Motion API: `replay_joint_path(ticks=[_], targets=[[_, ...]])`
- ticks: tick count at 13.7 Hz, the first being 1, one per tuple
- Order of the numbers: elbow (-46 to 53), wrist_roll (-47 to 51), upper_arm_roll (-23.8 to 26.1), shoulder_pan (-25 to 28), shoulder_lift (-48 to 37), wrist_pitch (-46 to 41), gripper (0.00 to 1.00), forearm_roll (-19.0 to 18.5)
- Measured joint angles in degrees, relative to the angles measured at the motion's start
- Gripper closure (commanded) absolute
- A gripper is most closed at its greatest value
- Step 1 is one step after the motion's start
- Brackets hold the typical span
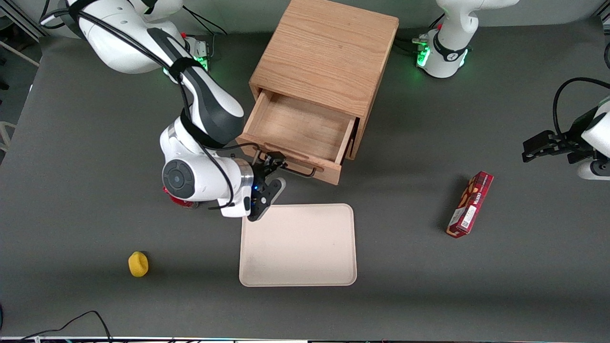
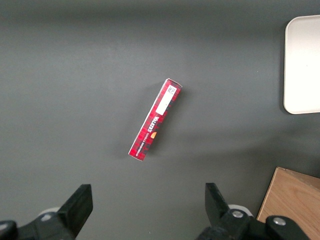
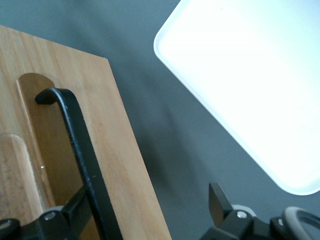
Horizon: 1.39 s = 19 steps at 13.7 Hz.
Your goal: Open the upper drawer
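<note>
The upper drawer point(image 1: 300, 128) of the light oak cabinet point(image 1: 324, 52) stands pulled out, and its bare wooden inside shows from above. Its thin black wire handle point(image 1: 298, 170) runs along the flat drawer front point(image 3: 115, 150). My right gripper point(image 1: 275, 175) is open at the working arm's end of that handle. In the right wrist view the gripper point(image 3: 147, 200) straddles the handle point(image 3: 80, 145): one finger sits between the wire and the wood, the other hangs over the grey table. The lower drawer is hidden under the upper one.
A cream tray point(image 1: 298, 245) lies on the table just nearer the front camera than the drawer; it also shows in the right wrist view point(image 3: 250, 75). A red box point(image 1: 470, 204) lies toward the parked arm's end. A yellow object point(image 1: 138, 264) lies toward the working arm's end.
</note>
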Motion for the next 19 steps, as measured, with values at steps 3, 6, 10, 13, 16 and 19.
replay_joint_path(ticks=[3,6,10,13,16,19], targets=[[3.21,-2.48,-1.73,-0.02,1.45,-0.41,0.0,-0.02],[7.53,-5.77,-3.47,-0.02,3.25,-1.68,0.0,-0.05],[12.1,-12.42,-5.75,-0.01,4.92,-1.91,0.0,-0.15],[14.36,-19.24,-6.9,-0.29,5.67,-1.98,0.0,-0.15],[17.32,-20.57,-7.12,-0.25,5.2,-2.84,0.0,-0.17],[19.38,-15.15,-8.96,-0.12,-2.17,-8.39,0.0,-1.01]])
